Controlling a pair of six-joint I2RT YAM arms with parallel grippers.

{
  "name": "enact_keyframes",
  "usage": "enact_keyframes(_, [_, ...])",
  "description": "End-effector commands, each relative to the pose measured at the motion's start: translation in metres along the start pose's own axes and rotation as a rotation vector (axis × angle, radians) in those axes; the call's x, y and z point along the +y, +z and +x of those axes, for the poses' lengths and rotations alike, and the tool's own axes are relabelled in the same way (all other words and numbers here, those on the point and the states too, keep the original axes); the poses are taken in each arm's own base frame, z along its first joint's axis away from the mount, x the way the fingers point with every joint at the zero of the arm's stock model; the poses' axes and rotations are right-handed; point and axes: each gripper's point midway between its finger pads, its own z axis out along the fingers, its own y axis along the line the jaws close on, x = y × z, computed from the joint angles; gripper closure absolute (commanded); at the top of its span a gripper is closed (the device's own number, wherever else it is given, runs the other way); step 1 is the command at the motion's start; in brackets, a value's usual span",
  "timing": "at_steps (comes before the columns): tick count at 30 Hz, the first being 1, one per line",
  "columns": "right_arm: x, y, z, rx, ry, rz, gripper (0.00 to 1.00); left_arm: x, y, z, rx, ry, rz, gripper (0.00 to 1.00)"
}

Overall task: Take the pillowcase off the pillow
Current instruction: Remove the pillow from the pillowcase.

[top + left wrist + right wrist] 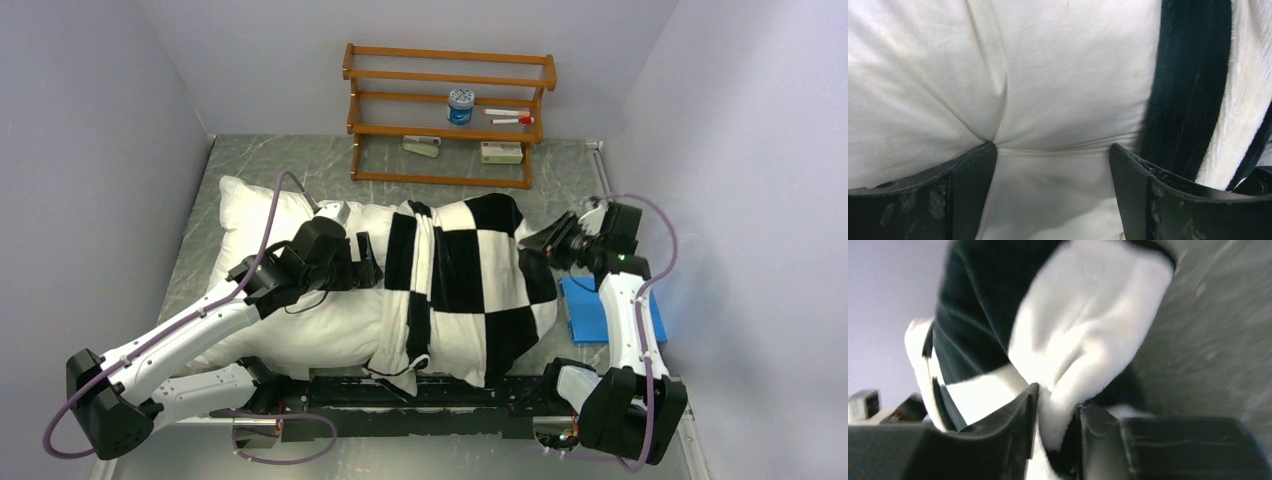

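Checkered pillowcase (470,285) is bunched over the right half of the pillow (265,220), which lies across the bench (290,160). Right hand (1055,407) pinches a fold at the case's right end. Left hand (1053,150) is spread, pressed into bare pillow just beside the hem. Suggest pinning the pillow left and pulling the case straight right, low. Case underside is hidden. Right wrist view is blurred, so can't tell if the pinch catches pillow too.

The top view looks down on the whole pillow (300,335). Both wrist views sit close against its pillowcase (470,275).
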Motion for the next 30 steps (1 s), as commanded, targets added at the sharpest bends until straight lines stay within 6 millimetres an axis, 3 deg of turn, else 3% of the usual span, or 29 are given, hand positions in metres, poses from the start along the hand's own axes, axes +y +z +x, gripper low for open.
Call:
enact_keyframes(1, [0.034, -0.008, 0.059, 0.19, -0.024, -0.274, 0.53, 0.048, 0.008, 0.034, 0.105, 0.027, -0.199, 0.1])
enact_keyframes(3, [0.044, -0.015, 0.073, 0.217, -0.034, -0.35, 0.33, 0.047, 0.01, 0.033, 0.108, 0.033, -0.201, 0.1])
enact_keyframes(6, [0.048, -0.018, 0.083, 0.211, -0.062, -0.379, 0.19, 0.045, 0.014, 0.032, 0.12, 0.042, -0.205, 0.11])
enact_keyframes(11, [0.04, -0.009, 0.094, 0.251, -0.086, -0.363, 0.16, 0.04, 0.014, 0.029, 0.119, 0.046, -0.189, 0.11])
enact_keyframes(13, [0.035, -0.001, 0.097, 0.274, -0.084, -0.333, 0.23, 0.04, 0.012, 0.027, 0.11, 0.041, -0.186, 0.11])
enact_keyframes(16, [0.029, 0.007, 0.092, 0.261, -0.097, -0.25, 0.61, 0.042, 0.008, 0.026, 0.1, 0.038, -0.192, 0.12])
enact_keyframes(18, [0.021, 0.009, 0.073, 0.177, -0.101, -0.133, 0.79, 0.045, 0.006, 0.026, 0.093, 0.035, -0.201, 0.12])
enact_keyframes(20, [0.012, 0.005, 0.033, 0.006, -0.122, 0.032, 0.98, 0.051, 0.005, 0.028, 0.086, 0.033, -0.221, 0.11])
enact_keyframes(24, [-0.004, -0.036, -0.05, -0.344, -0.125, 0.347, 1.0, 0.073, 0.006, 0.033, 0.091, 0.021, -0.3, 0.12])
enact_keyframes(26, [-0.007, -0.055, -0.08, -0.443, -0.116, 0.411, 1.0, 0.086, 0.008, 0.036, 0.103, 0.004, -0.328, 0.13])
enact_keyframes(28, [-0.01, -0.066, -0.098, -0.469, -0.092, 0.416, 1.0, 0.097, 0.009, 0.036, 0.111, -0.022, -0.336, 0.14])
enact_keyframes(30, [-0.003, -0.06, -0.099, -0.416, -0.093, 0.344, 1.0, 0.107, 0.008, 0.036, 0.116, -0.046, -0.336, 0.15])
